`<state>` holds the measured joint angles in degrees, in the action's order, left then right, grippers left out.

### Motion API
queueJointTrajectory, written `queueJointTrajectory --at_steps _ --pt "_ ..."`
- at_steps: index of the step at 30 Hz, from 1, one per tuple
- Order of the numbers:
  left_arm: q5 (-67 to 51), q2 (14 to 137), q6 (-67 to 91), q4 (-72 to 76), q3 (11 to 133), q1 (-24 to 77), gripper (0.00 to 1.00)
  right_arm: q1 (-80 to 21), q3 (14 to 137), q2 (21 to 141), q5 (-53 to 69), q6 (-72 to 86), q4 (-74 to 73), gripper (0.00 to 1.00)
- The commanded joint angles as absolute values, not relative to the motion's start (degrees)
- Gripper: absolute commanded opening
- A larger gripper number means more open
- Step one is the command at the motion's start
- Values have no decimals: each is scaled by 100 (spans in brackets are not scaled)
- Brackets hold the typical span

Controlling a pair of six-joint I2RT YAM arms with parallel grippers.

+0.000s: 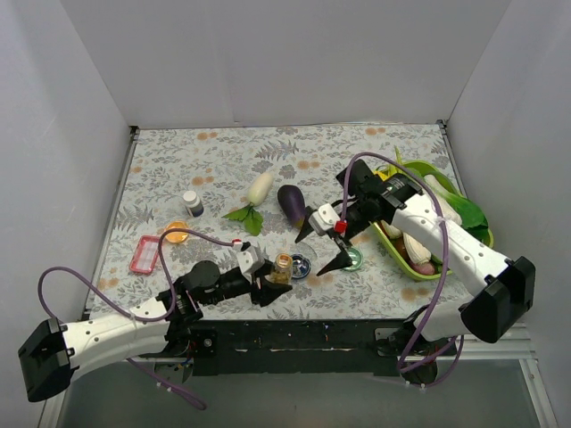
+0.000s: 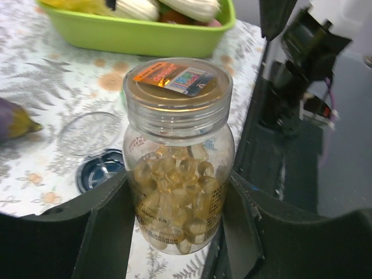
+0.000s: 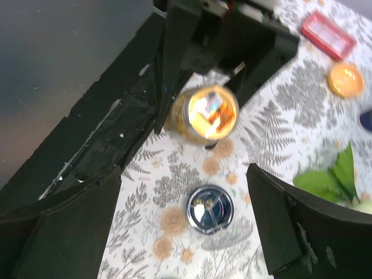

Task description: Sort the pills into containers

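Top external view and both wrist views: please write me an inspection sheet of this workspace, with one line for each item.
Surface: table under a floral cloth; no spill seen.
Job's things: amber bottle upright, capped, capsules inside; silvery-blue tin close beside it; green-topped tin nearer the tray.
Clutter: eggplant, white radish, small white bottle, orange lid, pink case, lime-green tray of vegetables.
Grippers: left gripper shut on the amber bottle; right gripper open, holding nothing.
Cables: purple cables loop along both arms.
Surroundings: white walls on three sides.
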<state>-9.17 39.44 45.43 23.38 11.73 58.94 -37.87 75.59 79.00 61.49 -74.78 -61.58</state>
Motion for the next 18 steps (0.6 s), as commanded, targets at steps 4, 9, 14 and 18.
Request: queueJointTrajectory --at_steps 4,9,14,18 --pt "-2311 4447 4351 1740 1854 5871 0 -4631 7892 8217 6328 -7998 -6407 92" --pt "-2504 4702 4289 1898 1986 5880 0 -4851 8042 8402 6153 -7806 -6487 85" --pt "-2593 4904 4192 1855 2118 5880 0 -4922 8068 8490 5915 -7428 -6434 68" --pt "-2532 4878 4175 1881 2162 5880 0 -4966 8060 8490 5757 -7111 -6311 52"
